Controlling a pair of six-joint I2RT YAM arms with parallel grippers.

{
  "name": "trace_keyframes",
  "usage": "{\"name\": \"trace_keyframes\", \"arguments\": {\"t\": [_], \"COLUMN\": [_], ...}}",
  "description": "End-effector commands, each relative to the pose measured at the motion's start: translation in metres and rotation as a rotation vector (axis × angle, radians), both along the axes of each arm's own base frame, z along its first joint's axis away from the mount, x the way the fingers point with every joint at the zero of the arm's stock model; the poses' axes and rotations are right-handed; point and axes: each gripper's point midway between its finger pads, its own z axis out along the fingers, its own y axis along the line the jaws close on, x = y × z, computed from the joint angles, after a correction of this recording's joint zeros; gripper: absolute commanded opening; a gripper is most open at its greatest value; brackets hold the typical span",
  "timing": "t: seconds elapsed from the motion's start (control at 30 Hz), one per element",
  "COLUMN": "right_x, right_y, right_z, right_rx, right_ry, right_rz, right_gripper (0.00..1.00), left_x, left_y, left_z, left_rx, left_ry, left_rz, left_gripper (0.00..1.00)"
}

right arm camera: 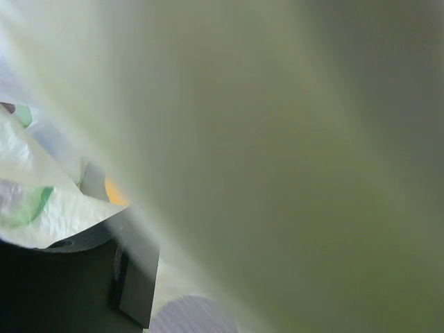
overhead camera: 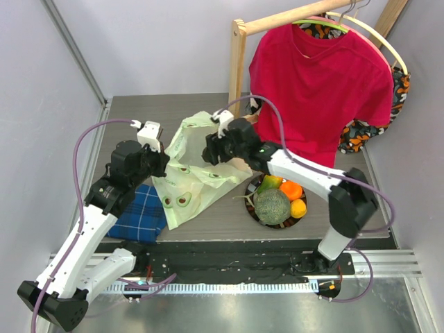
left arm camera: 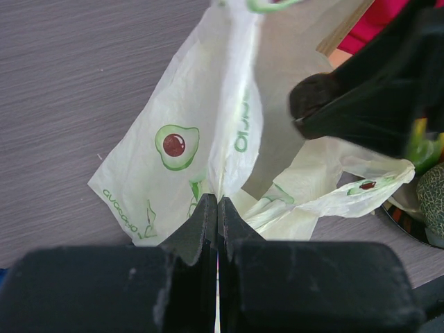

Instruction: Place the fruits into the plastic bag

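The plastic bag [overhead camera: 189, 177] is pale yellow-green with avocado prints and is held up off the table by my left gripper. My left gripper [overhead camera: 161, 161] is shut on the bag's left edge; in the left wrist view the jaws [left arm camera: 218, 202] pinch a fold of the bag [left arm camera: 208, 125]. My right gripper [overhead camera: 210, 154] is over the bag's open mouth and holds a dark round fruit. Blurred plastic [right arm camera: 277, 139] fills the right wrist view. The netted melon [overhead camera: 272, 206], small oranges [overhead camera: 291, 189] and a yellow-green piece [overhead camera: 270, 182] lie on the plate.
The dark plate [overhead camera: 250, 210] stands right of the bag. A blue plaid cloth [overhead camera: 142, 211] lies under my left arm. A red shirt [overhead camera: 322, 90] hangs from a wooden rack [overhead camera: 238, 62] at the back right.
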Motion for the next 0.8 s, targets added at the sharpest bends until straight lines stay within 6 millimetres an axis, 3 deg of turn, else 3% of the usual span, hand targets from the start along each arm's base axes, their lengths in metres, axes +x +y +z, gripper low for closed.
{"name": "trace_keyframes", "arguments": {"t": [0.0,0.03,0.2,0.3,0.37,0.53,0.77], "right_x": [-0.001,-0.002,-0.015,-0.022,-0.02,-0.02,-0.019], "right_y": [0.055,0.064,0.091,0.1,0.103,0.103,0.1], "right_z": [0.01,-0.006,-0.016,-0.023,-0.025,-0.032,-0.03], "right_rx": [0.025,0.005,0.041,0.084,0.083,0.065,0.057], "right_ry": [-0.054,-0.028,0.024,0.073,0.076,0.081,0.068], "right_rz": [0.04,0.052,0.112,0.135,0.131,0.132,0.128], "right_gripper": [0.38,0.38,0.42,0.5,0.66,0.89,0.9], "left_x": [0.004,0.004,0.003,0.003,0.003,0.003,0.003], "left_y": [0.0,0.0,0.0,0.0,0.0,0.0,0.0], "left_z": [0.011,0.01,0.012,0.011,0.011,0.012,0.012], "left_rx": [-0.021,-0.02,-0.022,-0.022,-0.021,-0.022,-0.021], "left_ry": [-0.042,-0.039,-0.043,-0.043,-0.042,-0.043,-0.045], "left_rz": [0.009,0.008,0.006,0.006,0.008,0.008,0.008], "left_gripper": [0.0,0.0,0.0,0.0,0.0,0.0,0.0]}}
